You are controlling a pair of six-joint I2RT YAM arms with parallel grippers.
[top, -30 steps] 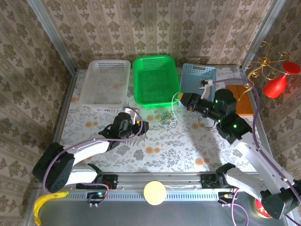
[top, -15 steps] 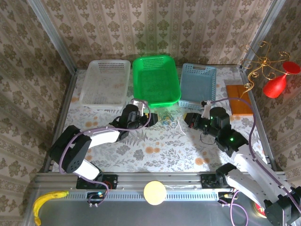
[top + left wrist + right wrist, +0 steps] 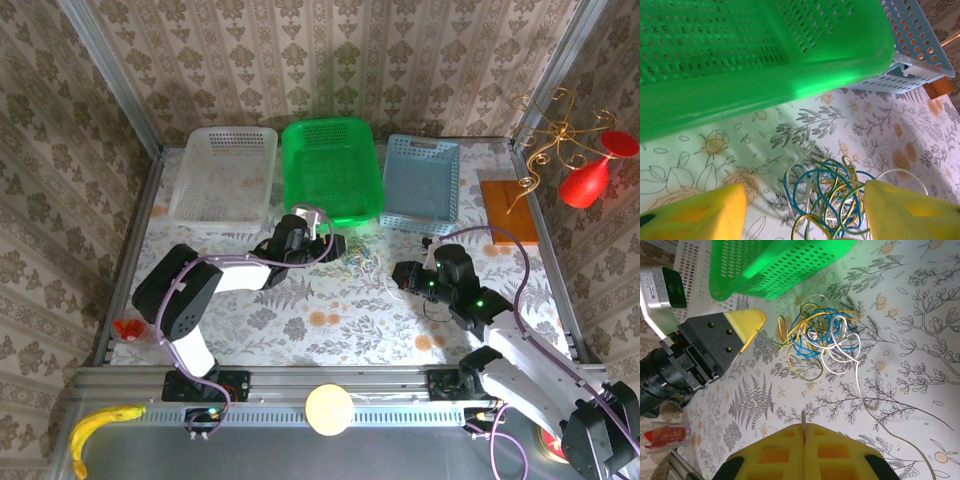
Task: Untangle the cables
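Top view: in the last second both arms have closed in. My left gripper (image 3: 336, 243) has reached forward from mid-table to just in front of the green basket (image 3: 330, 170). The right gripper (image 3: 401, 277) has come down from beside the blue basket (image 3: 422, 180) to sit low over the cloth. The cables (image 3: 362, 262) lie where they were, a small knot between the two grippers, near each, with the pale cord pinched in the right one. I take it the approach is over and a pull-apart is being set up.

Left wrist view: the fingers (image 3: 690, 212) are spread wide with nothing between them. The cables (image 3: 830, 200) sit on the floral cloth just ahead of the tips, between them but closer to the finger on the frame's right. Blue, yellow and pale loops overlap there. The basket wall hangs close above, so I judge there is little headroom for a lift.

Right wrist view: the pads (image 3: 835, 455) are pressed together, and a thin pale sliver sticks up from the seam. I read that as a pinch on the pale cord (image 3: 858, 382), which trails from the tangle toward this gripper. The knot (image 3: 817, 337) lies well ahead of the fingertips, with the left arm's yellow tip just beside its far edge — a good spot for a counter-hold, I'd say.
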